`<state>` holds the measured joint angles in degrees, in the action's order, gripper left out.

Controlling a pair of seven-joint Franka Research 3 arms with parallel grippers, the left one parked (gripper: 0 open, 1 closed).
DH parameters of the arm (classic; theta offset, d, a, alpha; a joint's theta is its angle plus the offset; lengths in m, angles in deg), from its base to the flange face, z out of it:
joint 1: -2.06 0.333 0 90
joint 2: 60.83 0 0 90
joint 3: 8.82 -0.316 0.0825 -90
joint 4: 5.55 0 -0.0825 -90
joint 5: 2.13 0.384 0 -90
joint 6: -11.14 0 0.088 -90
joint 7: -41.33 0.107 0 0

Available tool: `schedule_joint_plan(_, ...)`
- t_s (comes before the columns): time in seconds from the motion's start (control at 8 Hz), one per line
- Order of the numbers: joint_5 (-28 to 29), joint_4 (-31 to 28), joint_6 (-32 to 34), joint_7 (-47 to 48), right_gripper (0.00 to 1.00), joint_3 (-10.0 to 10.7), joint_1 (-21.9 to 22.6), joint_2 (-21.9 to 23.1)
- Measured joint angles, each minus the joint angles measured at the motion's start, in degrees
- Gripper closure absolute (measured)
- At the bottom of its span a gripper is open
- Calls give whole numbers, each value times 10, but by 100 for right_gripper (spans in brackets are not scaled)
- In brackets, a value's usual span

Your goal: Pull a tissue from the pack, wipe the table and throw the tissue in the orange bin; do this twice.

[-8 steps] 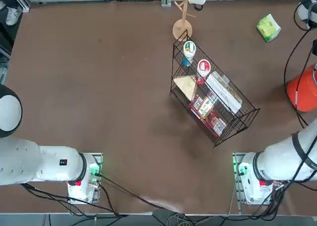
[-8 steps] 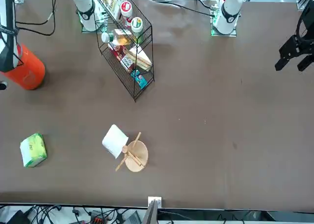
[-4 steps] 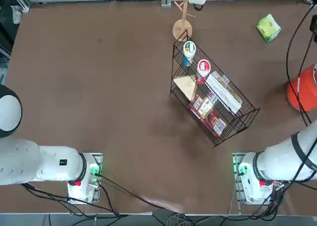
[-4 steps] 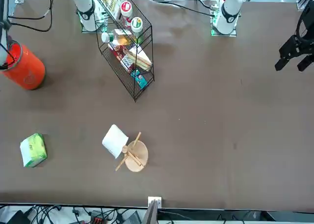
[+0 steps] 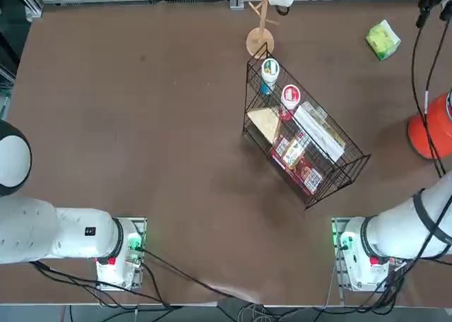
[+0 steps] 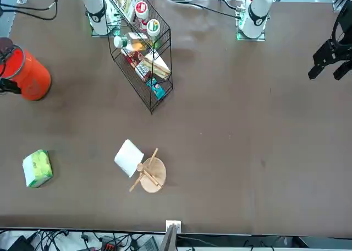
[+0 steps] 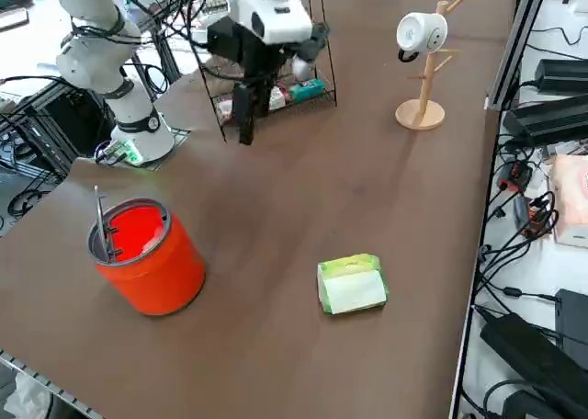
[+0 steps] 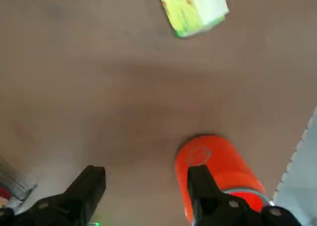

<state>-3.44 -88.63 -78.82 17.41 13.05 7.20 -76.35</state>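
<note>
1 pack (image 7: 352, 285), lime-green with a white patch, lies flat on the bench (image 7: 386, 189) near its far right corner; any print on it is too small to read. 1 orange bin (image 7: 145, 256) stands upright, well apart from the pack, with a small white-and-red mark (image 8: 198, 155), unreadable. Right pincer (image 8: 143, 189) hangs high above the bench, fingers apart, nothing between them. 1 black wire basket (image 5: 304, 142) at mid-bench holds boxes and 2 round tubs; labels illegible. 1 wooden mug tree (image 7: 424, 65) carries 1 white mug (image 7: 418, 33).
</note>
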Motion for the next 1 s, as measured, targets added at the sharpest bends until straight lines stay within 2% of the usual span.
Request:
schedule_joint_plan(0.25,64,27,7,3,0,0,16,14)
schedule_joint_plan(0.5,83,32,8,54,0,-8,43,43)
schedule_joint_plan(0.75,73,23,9,105,0,-67,32,76)
schedule_joint_plan(1.0,25,-16,10,153,0,-146,6,122)
